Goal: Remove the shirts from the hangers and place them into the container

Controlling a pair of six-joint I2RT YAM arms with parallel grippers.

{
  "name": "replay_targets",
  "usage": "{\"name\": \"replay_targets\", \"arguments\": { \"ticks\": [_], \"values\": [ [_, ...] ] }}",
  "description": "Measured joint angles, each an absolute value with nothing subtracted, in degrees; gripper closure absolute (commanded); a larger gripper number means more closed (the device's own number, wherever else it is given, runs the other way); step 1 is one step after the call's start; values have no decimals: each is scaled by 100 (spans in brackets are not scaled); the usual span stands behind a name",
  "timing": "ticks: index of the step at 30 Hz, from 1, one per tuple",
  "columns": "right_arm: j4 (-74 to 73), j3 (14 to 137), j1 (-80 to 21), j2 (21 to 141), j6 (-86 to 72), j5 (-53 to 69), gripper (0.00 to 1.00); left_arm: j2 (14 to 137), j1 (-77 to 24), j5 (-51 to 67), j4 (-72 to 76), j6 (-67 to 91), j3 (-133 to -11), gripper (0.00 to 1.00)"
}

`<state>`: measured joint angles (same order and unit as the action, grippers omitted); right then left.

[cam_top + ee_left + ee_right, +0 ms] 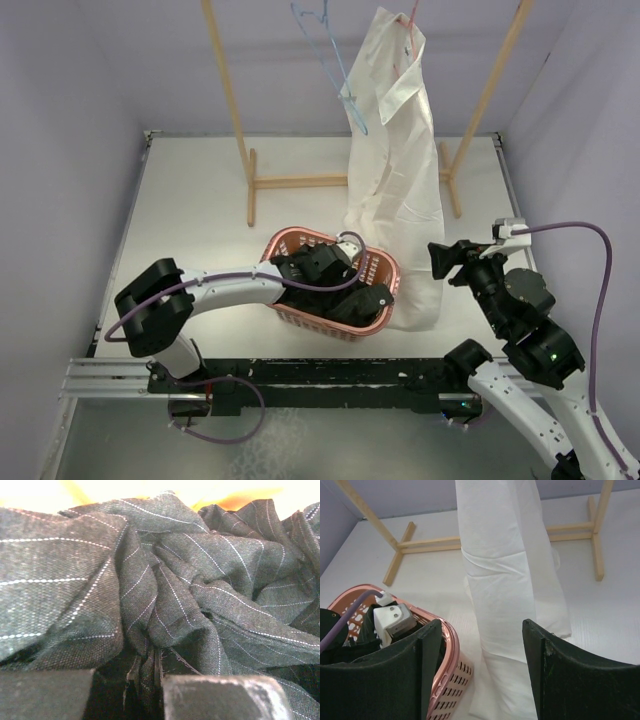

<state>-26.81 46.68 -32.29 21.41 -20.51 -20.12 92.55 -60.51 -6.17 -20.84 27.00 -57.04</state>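
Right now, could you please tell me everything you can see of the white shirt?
The white shirt is plain, thin, creased cloth with a collar near the top. It hangs full length from a pink hanger between the wooden rack poles, its lower end bunched on the table beside the pink basket; whether they touch is unclear. The right tool is open, facing it, not gripping it.

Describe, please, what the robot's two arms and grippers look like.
Both arms have white links and black joints. A lilac cable runs along the left arm and another along the right arm, which shows a small green light. The right gripper has broad, flat black fingers.
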Motion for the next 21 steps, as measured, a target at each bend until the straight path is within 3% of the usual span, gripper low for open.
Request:
{"name": "replay_targets", "arguments": {
  "ticks": [17,19,21],
  "values": [
    [-2674,4668,-3229,2252,-2086,-2008,32,8903,-5151,-1094,-1422,3697,-4960,89],
    [-2672,4668,-3229,2259,-2086,-2008,32,8825,-5151,-1096,-1424,3730,-4930,87],
    [-2672,4668,-3229,2272,-2086,-2008,32,8687,-5151,-1092,-1474,3728,-4884,76]
  ]
}}
